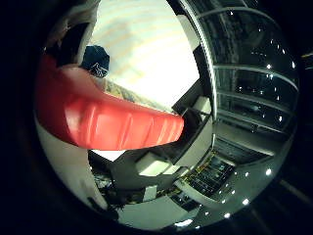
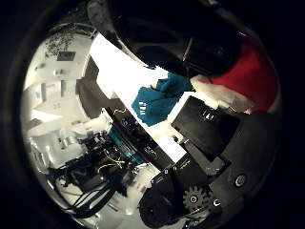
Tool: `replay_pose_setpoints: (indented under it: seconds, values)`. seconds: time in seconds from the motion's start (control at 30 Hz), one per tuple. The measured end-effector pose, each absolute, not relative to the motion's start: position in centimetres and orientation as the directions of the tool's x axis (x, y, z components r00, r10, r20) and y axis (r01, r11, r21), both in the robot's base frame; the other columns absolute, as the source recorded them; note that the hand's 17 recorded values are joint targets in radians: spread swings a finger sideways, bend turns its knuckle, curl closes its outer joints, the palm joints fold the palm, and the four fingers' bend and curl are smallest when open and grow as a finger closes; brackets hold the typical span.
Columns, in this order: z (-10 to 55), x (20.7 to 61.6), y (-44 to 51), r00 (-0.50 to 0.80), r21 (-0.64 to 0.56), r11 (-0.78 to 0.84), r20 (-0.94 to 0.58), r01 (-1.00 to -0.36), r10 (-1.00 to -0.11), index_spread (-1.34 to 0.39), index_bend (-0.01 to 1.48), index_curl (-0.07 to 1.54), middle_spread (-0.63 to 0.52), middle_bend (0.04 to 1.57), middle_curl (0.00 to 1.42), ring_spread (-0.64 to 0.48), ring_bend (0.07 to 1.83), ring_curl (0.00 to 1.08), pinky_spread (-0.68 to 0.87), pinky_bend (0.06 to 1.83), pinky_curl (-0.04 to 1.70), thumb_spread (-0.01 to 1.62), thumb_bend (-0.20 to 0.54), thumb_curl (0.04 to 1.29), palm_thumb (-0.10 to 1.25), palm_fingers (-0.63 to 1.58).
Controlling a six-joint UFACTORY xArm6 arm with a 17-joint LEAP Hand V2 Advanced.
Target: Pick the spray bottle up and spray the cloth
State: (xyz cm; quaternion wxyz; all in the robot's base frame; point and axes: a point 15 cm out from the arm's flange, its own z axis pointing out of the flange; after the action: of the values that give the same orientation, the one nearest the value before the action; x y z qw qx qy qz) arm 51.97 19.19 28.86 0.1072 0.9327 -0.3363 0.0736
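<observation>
A red spray bottle [image 1: 112, 125] fills much of the little finger side palm view, pressed close against the palm; its red top with a white part [image 2: 248, 78] also shows in the thumb side view. My right hand [image 2: 205, 143] is curled round the bottle, its black and white fingers [image 1: 193, 125] wrapping the ribbed red body. The hand and bottle are lifted above a white table [image 2: 119, 71]. On that table lies a teal blue cloth [image 2: 155, 102], some way below the bottle's head and apart from it.
The white table's edge [image 2: 143, 138] runs past a dark bench crowded with black equipment [image 2: 90, 171]. A dark glazed wall with light spots [image 1: 249, 73] stands beside the table.
</observation>
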Motion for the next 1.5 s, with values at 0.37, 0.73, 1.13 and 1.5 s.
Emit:
replay_pose_setpoints:
  seconds: [0.37,0.73,1.13,1.5]
  values:
    - [26.1,51.6,19.6,0.748,0.195,-0.724,0.220,-0.662,-0.626,-0.24,1.14,0.76,-0.11,1.37,0.66,-0.16,1.50,0.59,-0.20,1.05,1.24,0.55,-0.019,0.98,1.03,1.18]
    - [25.1,51.5,19.9,0.748,0.205,-0.719,0.218,-0.664,-0.627,-0.24,1.14,0.76,-0.11,1.37,0.66,-0.16,1.50,0.59,-0.20,1.05,1.24,0.55,-0.019,0.98,1.03,1.18]
    - [27.3,50.7,22.1,0.758,0.168,-0.741,0.212,-0.650,-0.617,-0.24,1.14,0.76,-0.11,1.37,0.66,-0.16,1.50,0.59,-0.20,1.05,1.24,0.55,-0.019,0.98,1.03,1.18]
    - [32.5,48.0,27.7,0.722,-0.021,-0.722,-0.004,-0.692,-0.692,-0.24,1.14,0.76,-0.11,1.37,0.66,-0.16,1.50,0.59,-0.21,1.05,1.24,0.55,-0.019,0.98,1.03,1.18]
